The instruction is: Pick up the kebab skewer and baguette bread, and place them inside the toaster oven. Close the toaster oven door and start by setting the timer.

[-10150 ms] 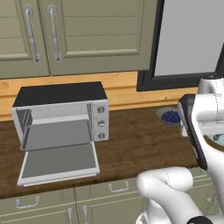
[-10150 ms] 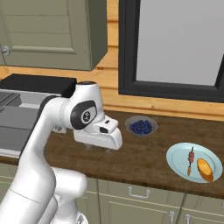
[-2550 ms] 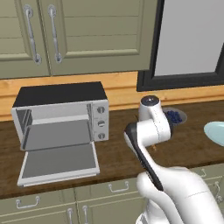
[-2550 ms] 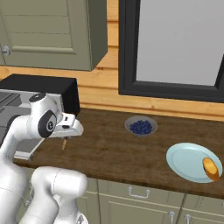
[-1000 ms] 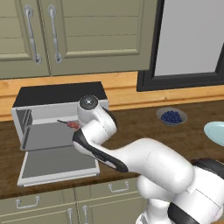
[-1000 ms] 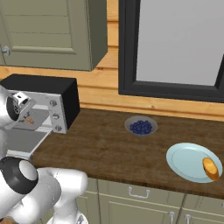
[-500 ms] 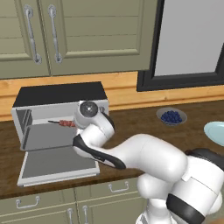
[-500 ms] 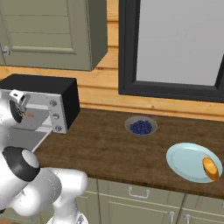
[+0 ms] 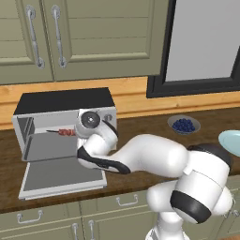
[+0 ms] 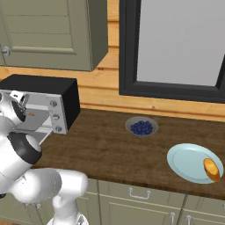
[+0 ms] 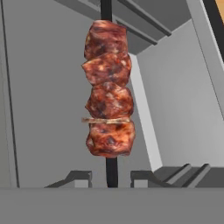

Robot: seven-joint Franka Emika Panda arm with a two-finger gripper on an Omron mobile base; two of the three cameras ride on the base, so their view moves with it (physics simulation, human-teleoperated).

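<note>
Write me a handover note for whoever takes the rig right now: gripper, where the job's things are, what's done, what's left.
Gripper: shut on the kebab skewer, holding its stick end, reaching into the toaster oven.
Kebab skewer: inside the oven cavity, not yet released.
Baguette bread: on the blue plate at the far right of the counter.
Toaster oven door: folded down, open.
Done: skewer picked up and carried into the oven.
Left: release skewer, fetch and load bread, close door, set timer knob.

Both base cams look forward-down from behind, sharing toaster oven (image 9: 65, 123) and counter (image 10: 114, 145); hand cam sits close behind jaws, facing oven cavity.
</note>
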